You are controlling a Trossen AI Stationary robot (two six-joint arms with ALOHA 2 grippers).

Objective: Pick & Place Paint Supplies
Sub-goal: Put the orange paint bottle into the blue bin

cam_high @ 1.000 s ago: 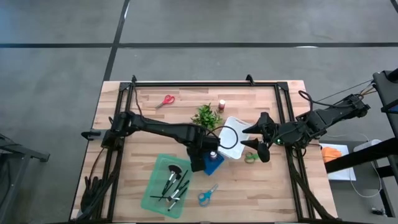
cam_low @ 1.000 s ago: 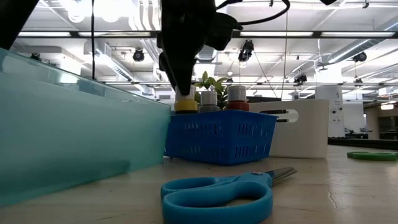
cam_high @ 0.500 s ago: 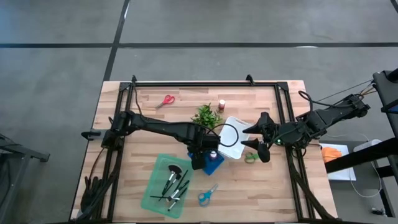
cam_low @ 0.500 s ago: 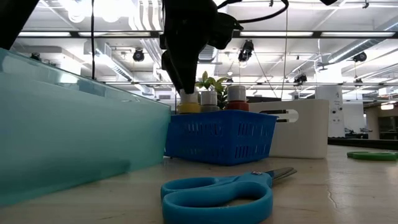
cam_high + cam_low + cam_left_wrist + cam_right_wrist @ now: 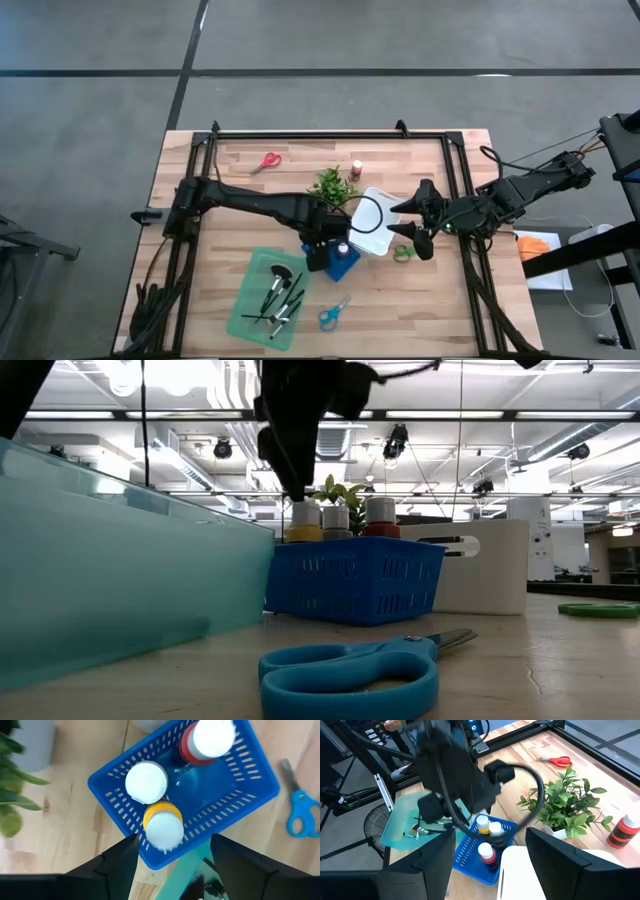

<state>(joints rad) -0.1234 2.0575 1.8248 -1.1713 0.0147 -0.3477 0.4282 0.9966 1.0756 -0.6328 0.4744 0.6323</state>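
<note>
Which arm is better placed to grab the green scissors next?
Probably the right: the right claw hangs open just beside the green scissors, while the left claw, also open, is over the blue basket.

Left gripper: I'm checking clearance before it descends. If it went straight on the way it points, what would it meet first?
Probably the yellow-capped paint bottle in the blue basket, directly below the open left gripper.

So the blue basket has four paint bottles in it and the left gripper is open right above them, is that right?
Not quite: the blue basket holds three paint bottles, not four. The left wrist view shows them: the yellow bottle, the white bottle and the red bottle. The rest stands: the left gripper is open right above them.
</note>
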